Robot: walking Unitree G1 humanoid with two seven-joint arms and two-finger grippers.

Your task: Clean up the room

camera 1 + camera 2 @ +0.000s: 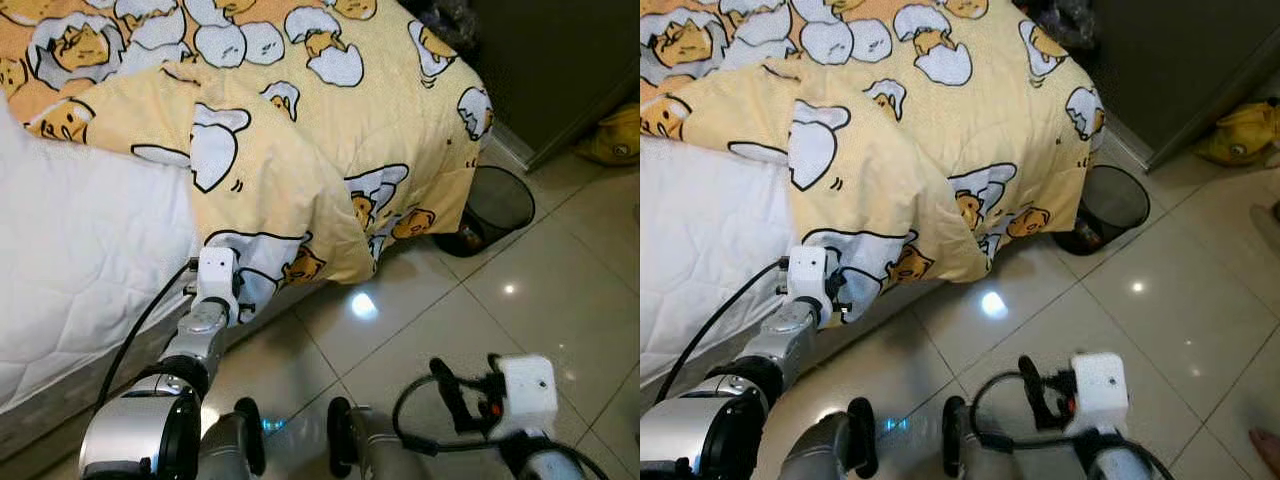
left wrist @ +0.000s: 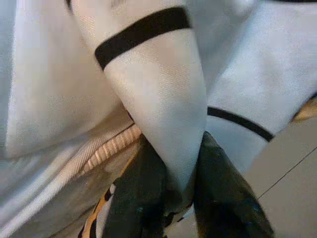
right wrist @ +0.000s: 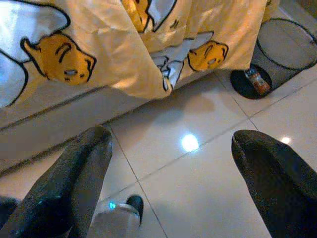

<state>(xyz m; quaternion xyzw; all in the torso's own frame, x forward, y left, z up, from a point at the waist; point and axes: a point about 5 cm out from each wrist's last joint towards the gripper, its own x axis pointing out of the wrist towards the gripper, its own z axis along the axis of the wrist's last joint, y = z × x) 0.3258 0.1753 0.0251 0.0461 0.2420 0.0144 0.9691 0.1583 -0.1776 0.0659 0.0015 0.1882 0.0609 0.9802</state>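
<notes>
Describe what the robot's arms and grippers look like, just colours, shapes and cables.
Both arms are silver metal with black joints. Each wrist carries a white boxy camera housing, and a black cable loops along each arm. The left gripper and the right gripper each have two long, glossy black, tapered fingers.

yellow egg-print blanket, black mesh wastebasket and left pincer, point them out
yellow egg-print blanket [image 1: 300, 110], left eye view, top surface on the bed
black mesh wastebasket [image 1: 497, 205], left eye view, mesh wall
left pincer [image 2: 171, 198], left wrist view, between fingertips pinching the blanket

Glossy tiled floor [image 1: 560, 300]; dark cabinet [image 1: 545, 60]; yellow item, possibly toy [image 1: 615, 135].
</notes>
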